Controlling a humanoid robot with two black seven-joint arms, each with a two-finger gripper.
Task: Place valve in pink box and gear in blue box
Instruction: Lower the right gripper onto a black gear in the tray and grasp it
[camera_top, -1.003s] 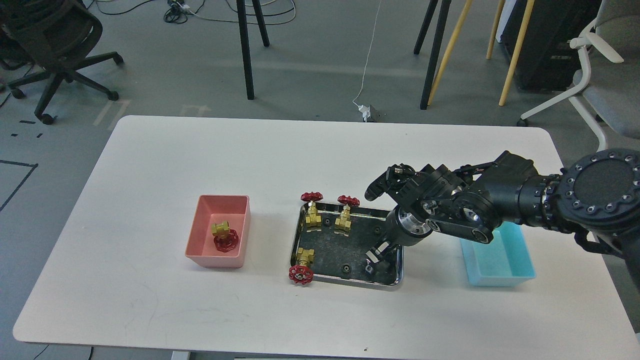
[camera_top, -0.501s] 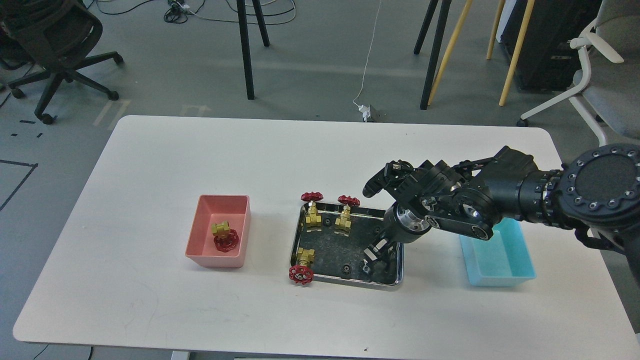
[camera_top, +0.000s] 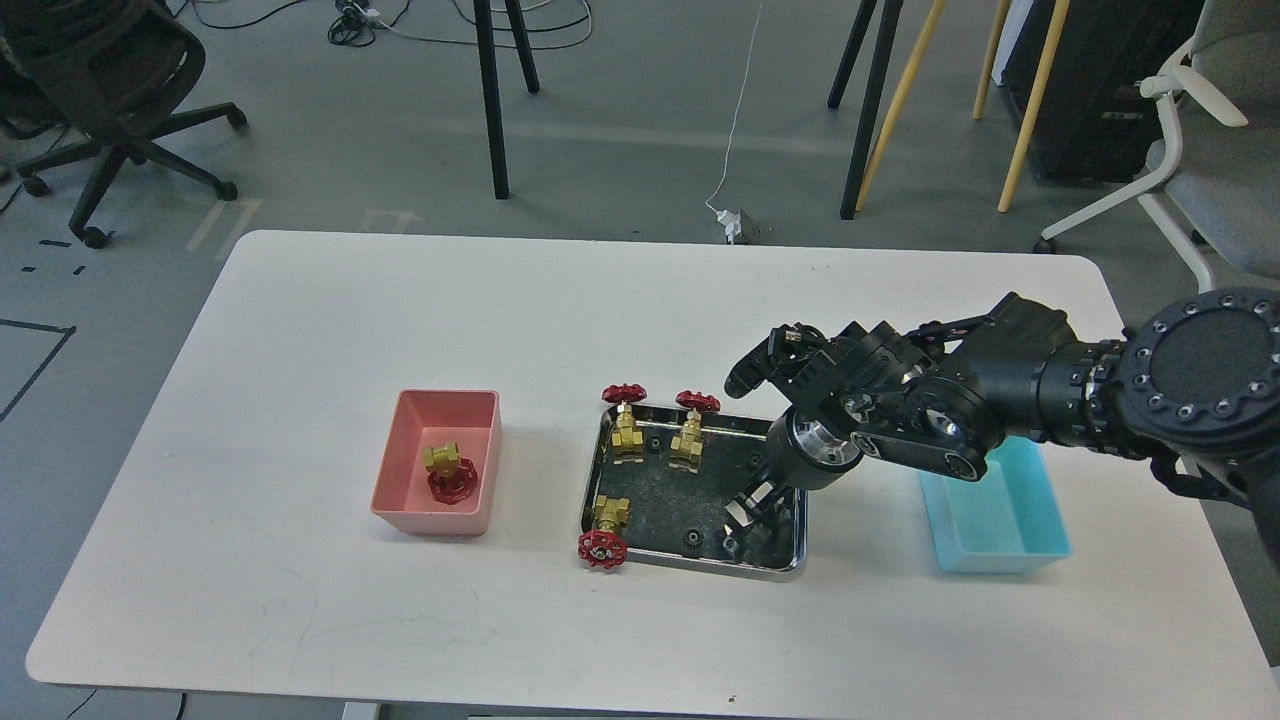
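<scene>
Progress check: one valve (camera_top: 445, 470) already lies in the pink box (camera_top: 400, 470), on its side w/ the red wheel toward the near wall, so that half looks started. Three more valves are in the steel tray (camera_top: 592, 470): two lying at the far-left corner (camera_top: 626, 420) (camera_top: 690, 428), one tipped at the near-left corner (camera_top: 603, 530) w/ its wheel hanging over the rim. Blue box (camera_top: 1000, 520) sits to the right of the tray, partly hidden by the arm; what shows of its inside looks bare, so no gear delivered yet, as far as can be seen. Gears are small black dots on the tray floor, e.g. one near the front rim (camera_top: 690, 541), another by the far valves (camera_top: 654, 441). Right gripper (camera_top: 738, 520) is down inside the tray's near-right corner, fingers pointing at the floor beside a gear there, but it's small and dark, so can't tell if it's spread, closed, or has anything pinched. Left arm isn't in view. Judged stage: going for the first gear pick. Left to do: lift a gear, carry it right to the blue box, drop; remaining valves possibly to the pink box after.
</scene>
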